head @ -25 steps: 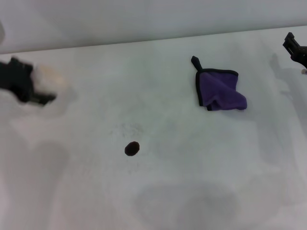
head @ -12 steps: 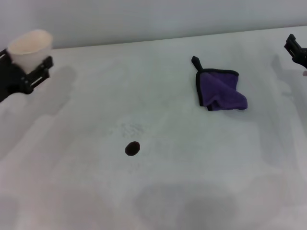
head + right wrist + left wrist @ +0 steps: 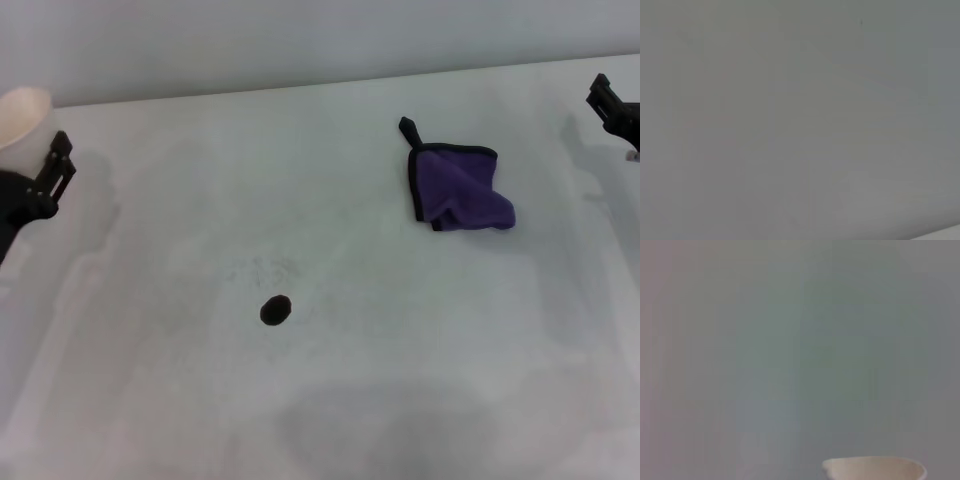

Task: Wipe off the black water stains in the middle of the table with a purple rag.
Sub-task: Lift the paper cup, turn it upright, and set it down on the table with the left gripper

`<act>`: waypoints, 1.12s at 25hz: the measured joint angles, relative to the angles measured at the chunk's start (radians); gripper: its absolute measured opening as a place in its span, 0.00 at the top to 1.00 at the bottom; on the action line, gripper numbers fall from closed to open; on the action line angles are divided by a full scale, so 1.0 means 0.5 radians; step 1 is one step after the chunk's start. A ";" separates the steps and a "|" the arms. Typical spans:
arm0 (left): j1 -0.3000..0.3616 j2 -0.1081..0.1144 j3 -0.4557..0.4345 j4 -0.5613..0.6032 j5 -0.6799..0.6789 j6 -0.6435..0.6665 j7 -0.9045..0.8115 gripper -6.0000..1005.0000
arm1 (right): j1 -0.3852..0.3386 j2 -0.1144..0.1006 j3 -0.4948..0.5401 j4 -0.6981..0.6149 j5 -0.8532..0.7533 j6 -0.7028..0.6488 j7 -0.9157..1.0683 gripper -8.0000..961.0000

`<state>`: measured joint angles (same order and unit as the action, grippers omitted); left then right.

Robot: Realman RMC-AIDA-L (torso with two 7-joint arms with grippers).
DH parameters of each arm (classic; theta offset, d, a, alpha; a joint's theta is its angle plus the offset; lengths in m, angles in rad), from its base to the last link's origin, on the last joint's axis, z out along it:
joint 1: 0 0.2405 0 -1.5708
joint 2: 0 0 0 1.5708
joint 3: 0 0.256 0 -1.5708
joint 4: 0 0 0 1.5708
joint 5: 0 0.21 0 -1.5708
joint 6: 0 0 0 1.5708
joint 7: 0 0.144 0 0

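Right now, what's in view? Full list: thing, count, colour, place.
Table: 1, white, spans the head view.
Black water stains: 1 blot, dark brown-black, middle of table, uncovered.
Purple rag: 1, purple with black edging, folded, far right of the blot, apart from both grippers.
Cup: 1, cream-white, far left edge, held in the left gripper.
Left gripper: black, far left.
Right gripper: black, far right edge.
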<state>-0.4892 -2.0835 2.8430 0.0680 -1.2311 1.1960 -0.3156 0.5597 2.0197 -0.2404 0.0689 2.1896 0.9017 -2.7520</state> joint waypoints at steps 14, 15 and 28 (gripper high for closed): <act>-0.071 -0.006 0.002 0.194 -0.119 -0.530 0.233 0.31 | -0.003 0.004 -0.001 0.012 -0.004 0.001 0.000 0.11; -0.068 -0.006 0.002 0.201 -0.120 -0.531 0.255 0.31 | -0.003 0.004 -0.001 0.012 -0.004 0.001 0.000 0.11; -0.037 -0.008 0.003 0.235 0.041 -0.564 0.297 0.25 | -0.018 0.007 -0.001 0.013 -0.004 0.001 0.000 0.11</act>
<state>-0.5075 -2.0877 2.8445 0.1857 -1.2106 0.9142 -0.1671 0.5506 2.0234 -0.2409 0.0752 2.1874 0.9020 -2.7520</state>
